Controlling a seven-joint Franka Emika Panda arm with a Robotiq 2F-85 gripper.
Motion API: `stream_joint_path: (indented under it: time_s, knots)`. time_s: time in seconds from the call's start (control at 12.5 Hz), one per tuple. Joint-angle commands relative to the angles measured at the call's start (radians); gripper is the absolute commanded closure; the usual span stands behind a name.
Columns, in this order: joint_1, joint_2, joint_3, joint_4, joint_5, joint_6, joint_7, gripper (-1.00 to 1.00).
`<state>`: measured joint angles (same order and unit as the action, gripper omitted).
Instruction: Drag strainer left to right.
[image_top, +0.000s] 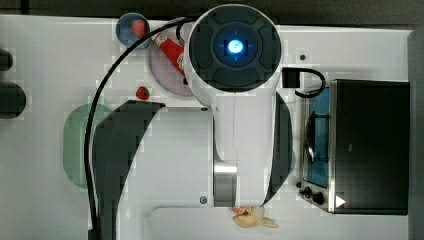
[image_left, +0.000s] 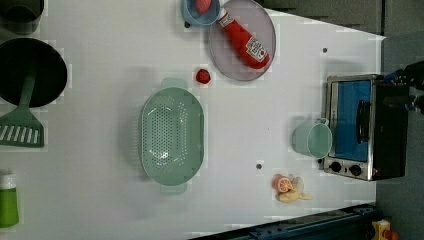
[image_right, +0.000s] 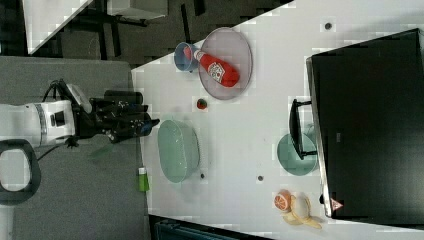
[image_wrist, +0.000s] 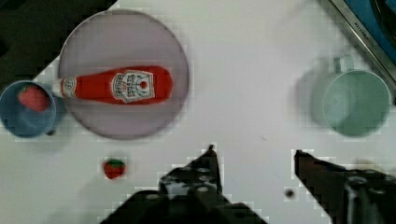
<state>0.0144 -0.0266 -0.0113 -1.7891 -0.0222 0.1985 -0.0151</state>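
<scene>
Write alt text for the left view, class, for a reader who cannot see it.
A pale green strainer sits empty on a white table. Toward the left view's top, a ketchup bottle lies on a grey plate with a loose strawberry nearby; toward the left view's right, a teal mug stands beside a toaster oven.

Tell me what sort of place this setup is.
Probably a mock kitchen on a lab tabletop: a white table holding a toaster oven, a mint-green strainer, a ketchup bottle lying on a grey plate, and toy-like fruit, with a robot arm alongside.
</scene>
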Motion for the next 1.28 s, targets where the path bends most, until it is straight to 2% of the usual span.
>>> stream_joint_path:
  time_s: [0.08, 0.24, 0.48, 0.72, 0.96, 1.28]
  knots:
    - [-0.026, -0.324, -0.037, -0.129, -0.002, -0.181, 0.086, -0.6]
    - [-0.023, -0.322, -0.029, -0.129, 0.0, -0.18, 0.092, -0.99]
    - [0.001, -0.29, 0.038, -0.13, 0.023, -0.174, 0.107, -1.0]
    - [0.026, -0.228, 0.166, -0.13, 0.026, -0.173, 0.223, -1.0]
    - [0.04, -0.147, 0.323, -0.13, 0.026, -0.142, 0.5, -1.0]
    - [0.043, -0.019, 0.51, -0.14, 0.026, 0.037, 0.899, -1.0]
